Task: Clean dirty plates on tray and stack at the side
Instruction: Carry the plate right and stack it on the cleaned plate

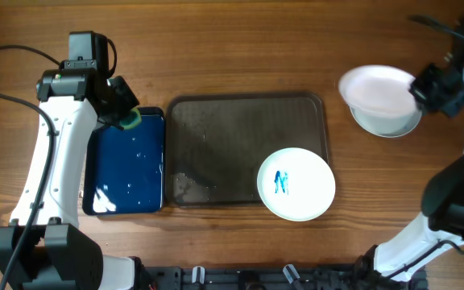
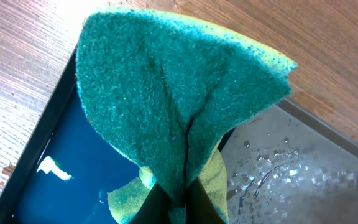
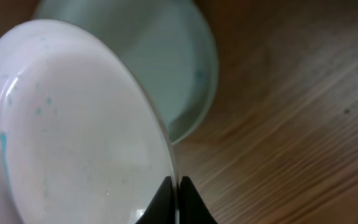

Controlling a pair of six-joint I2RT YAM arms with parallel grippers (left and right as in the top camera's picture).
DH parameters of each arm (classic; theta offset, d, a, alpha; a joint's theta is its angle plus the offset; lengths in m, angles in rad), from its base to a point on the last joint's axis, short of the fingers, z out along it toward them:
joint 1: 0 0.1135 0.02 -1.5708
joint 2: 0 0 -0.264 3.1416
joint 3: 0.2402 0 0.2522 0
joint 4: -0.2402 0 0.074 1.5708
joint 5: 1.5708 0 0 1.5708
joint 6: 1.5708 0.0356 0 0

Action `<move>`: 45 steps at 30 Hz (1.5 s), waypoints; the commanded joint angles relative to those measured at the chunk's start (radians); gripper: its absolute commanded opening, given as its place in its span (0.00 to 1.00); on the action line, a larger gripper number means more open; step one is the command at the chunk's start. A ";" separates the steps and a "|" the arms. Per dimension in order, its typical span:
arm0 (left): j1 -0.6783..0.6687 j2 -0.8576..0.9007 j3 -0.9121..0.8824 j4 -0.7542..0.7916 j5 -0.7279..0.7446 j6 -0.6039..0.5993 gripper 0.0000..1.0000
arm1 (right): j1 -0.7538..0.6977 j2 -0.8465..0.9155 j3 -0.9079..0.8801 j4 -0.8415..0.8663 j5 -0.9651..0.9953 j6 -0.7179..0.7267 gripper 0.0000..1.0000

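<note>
My left gripper (image 1: 126, 115) is shut on a green and yellow sponge (image 2: 179, 106), held over the corner where the blue tray meets the dark grey tray (image 1: 216, 121). One white plate (image 1: 296, 184) with blue scribble lies on the grey tray's right front corner. My right gripper (image 3: 176, 186) is shut on the rim of a wiped white plate (image 3: 79, 130), held tilted just above another white plate (image 3: 179, 74) on the table at the right. In the overhead view the held plate (image 1: 377, 87) covers most of the lower plate (image 1: 389, 125).
The glossy blue tray (image 1: 131, 173) lies left of the grey tray and holds water. Water drops (image 2: 278, 174) wet the grey tray's bare floor. A black cable (image 1: 6, 89) runs along the left side. Bare wooden table surrounds both trays.
</note>
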 commanded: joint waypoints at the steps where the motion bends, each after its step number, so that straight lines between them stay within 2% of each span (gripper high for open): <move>1: -0.003 0.002 0.018 0.012 -0.003 -0.010 0.04 | -0.080 -0.008 -0.087 0.044 -0.076 -0.039 0.04; 12: -0.003 0.002 0.018 0.002 -0.003 -0.009 0.04 | -0.105 -0.008 -0.403 0.366 -0.192 -0.019 0.04; 19: -0.003 0.002 0.018 -0.003 -0.003 -0.010 0.04 | -0.107 -0.008 -0.406 0.433 -0.185 -0.015 0.04; 26: -0.003 0.002 0.018 -0.004 -0.003 -0.009 0.04 | -0.107 -0.008 -0.406 0.461 -0.087 0.051 0.04; 27: -0.003 0.002 0.018 -0.005 -0.003 -0.009 0.04 | -0.107 -0.008 -0.406 0.465 -0.081 0.050 0.06; 28: -0.003 0.002 0.018 -0.005 -0.003 -0.009 0.04 | -0.107 -0.008 -0.406 0.469 -0.081 0.048 0.12; 29: -0.003 0.002 0.018 -0.005 -0.003 -0.009 0.04 | -0.107 -0.008 -0.406 0.473 -0.081 0.038 0.25; 31: -0.003 0.002 0.018 -0.005 -0.003 -0.009 0.04 | -0.107 -0.008 -0.406 0.487 -0.089 0.011 0.34; 32: -0.003 0.002 0.018 -0.005 -0.003 -0.009 0.04 | -0.107 -0.008 -0.404 0.496 -0.089 -0.004 0.47; 33: -0.003 0.002 0.018 -0.005 -0.003 -0.009 0.04 | -0.107 -0.008 -0.397 0.505 -0.094 -0.018 0.53; 37: -0.003 0.002 0.018 -0.005 -0.003 -0.009 0.04 | -0.106 -0.015 -0.336 0.506 -0.139 -0.059 0.55; 40: -0.003 0.002 0.018 -0.005 -0.003 -0.010 0.04 | -0.097 -0.045 -0.278 0.478 -0.162 -0.110 0.53; 41: -0.003 0.002 0.018 -0.005 -0.003 -0.009 0.04 | -0.086 -0.064 -0.253 0.461 -0.182 -0.142 0.58; 43: -0.003 0.002 0.018 -0.004 -0.003 -0.009 0.04 | -0.061 -0.104 -0.222 0.431 -0.237 -0.224 0.76; 44: -0.003 0.002 0.018 -0.004 -0.003 -0.009 0.04 | -0.042 -0.130 -0.214 0.415 -0.264 -0.254 0.70; 45: -0.003 0.002 0.018 -0.004 -0.003 -0.009 0.04 | -0.021 -0.162 -0.214 0.399 -0.272 -0.257 0.52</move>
